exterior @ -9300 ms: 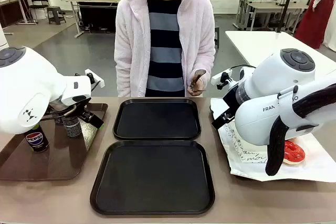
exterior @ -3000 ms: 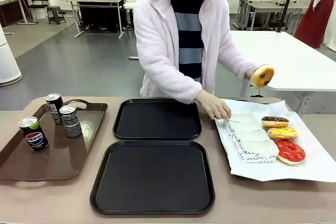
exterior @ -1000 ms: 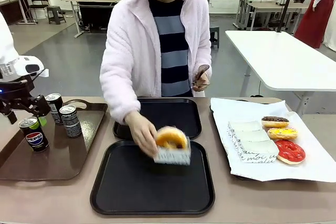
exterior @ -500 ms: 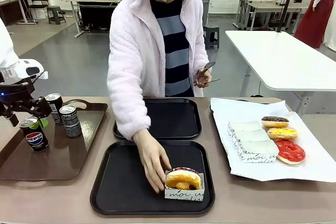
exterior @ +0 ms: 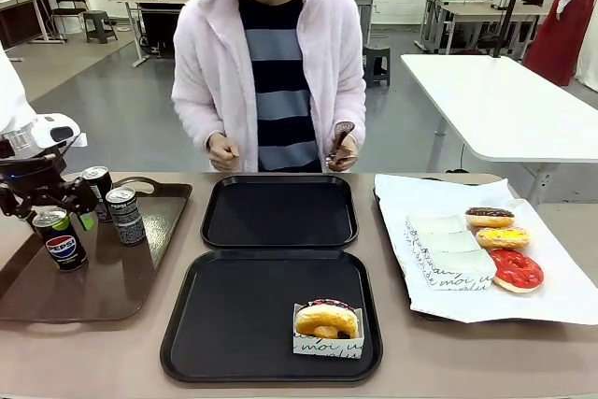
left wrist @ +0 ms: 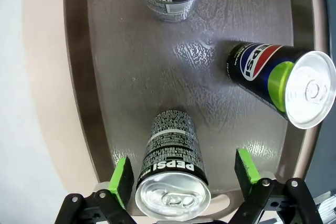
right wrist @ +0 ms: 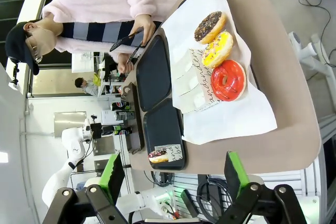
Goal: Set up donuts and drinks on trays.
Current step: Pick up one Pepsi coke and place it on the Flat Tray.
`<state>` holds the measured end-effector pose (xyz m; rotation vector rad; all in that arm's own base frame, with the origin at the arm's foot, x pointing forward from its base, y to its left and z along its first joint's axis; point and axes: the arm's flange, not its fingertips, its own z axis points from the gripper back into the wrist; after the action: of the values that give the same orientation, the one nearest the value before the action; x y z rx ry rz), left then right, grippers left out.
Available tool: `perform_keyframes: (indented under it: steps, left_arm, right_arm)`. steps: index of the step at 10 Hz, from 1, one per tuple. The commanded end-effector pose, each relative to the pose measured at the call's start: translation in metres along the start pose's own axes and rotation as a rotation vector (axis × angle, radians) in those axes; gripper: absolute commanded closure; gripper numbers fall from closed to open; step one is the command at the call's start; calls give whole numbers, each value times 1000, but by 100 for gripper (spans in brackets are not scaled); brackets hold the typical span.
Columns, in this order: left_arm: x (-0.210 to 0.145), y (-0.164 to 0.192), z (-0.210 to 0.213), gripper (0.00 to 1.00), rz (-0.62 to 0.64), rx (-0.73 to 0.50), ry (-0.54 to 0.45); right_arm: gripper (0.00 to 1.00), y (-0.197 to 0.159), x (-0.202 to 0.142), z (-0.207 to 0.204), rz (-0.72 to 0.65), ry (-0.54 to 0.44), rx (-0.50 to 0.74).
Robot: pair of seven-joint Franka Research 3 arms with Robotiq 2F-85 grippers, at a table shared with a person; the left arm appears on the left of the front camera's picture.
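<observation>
My left gripper [exterior: 49,205] [left wrist: 184,174] is open, its green pads either side of the top of the near-left drink can [exterior: 61,240] [left wrist: 172,177], which shows a Pepsi logo in the front view. Two more cans [exterior: 124,215] [exterior: 96,192] stand behind it. A dark-iced donut in its white holder [exterior: 327,324] [right wrist: 159,156] sits at the near right of the near black tray [exterior: 234,324]. The far black tray [exterior: 280,212] is bare. My right gripper [right wrist: 173,177] hangs open, well off the table's end, holding nothing.
The cans stand on a brown handled tray [exterior: 121,287]. At the right, white paper [exterior: 561,301] carries chocolate [exterior: 490,218], yellow [exterior: 503,237] and red [exterior: 517,270] donuts beside several white holders [exterior: 448,245]. A person at the far side holds tongs [exterior: 341,137].
The person has let go of the donut on the near tray, drawn the hand back and stood upright. My left gripper has moved over the can.
</observation>
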<state>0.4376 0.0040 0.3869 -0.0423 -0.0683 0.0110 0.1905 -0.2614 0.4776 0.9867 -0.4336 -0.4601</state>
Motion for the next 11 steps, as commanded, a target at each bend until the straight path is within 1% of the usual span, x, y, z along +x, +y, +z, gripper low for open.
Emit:
perform_keyframes:
  steps: [1, 2, 3, 4, 5, 7, 8, 9, 10, 11]
  left_arm:
    - [0, 1, -5, 0, -12, -15, -18]
    - [0, 2, -4, 38, -16, -23, -24]
    - [0, 2, -2, 57, -21, -22, -24]
    - [0, 3, -2, 95, -19, -20, -17]
    - [0, 2, -1, 100, -18, -17, -9]
    - [1, 2, 0, 100, -14, -2, 12]
    - [1, 2, 2, 92, -10, 6, 24]
    - [1, 3, 7, 99, -17, 4, 34]
    - [1, 3, 20, 100, -15, 5, 39]
    - [-2, 4, 48, 100, -20, 11, 62]
  right_arm:
    - [0, -2, -1, 1, 1, 7, 5]
    - [0, -2, -1, 1, 1, 7, 5]
    - [0, -2, -1, 1, 1, 7, 5]
    - [0, -2, -1, 1, 1, 7, 5]
    - [0, -2, -1, 1, 1, 7, 5]
    - [0, -2, -1, 1, 1, 7, 5]
    - [0, -2, -1, 1, 1, 7, 5]
    - [0, -2, -1, 1, 1, 7, 5]
    - [0, -2, -1, 1, 1, 7, 5]
    - [0, -2, -1, 1, 1, 7, 5]
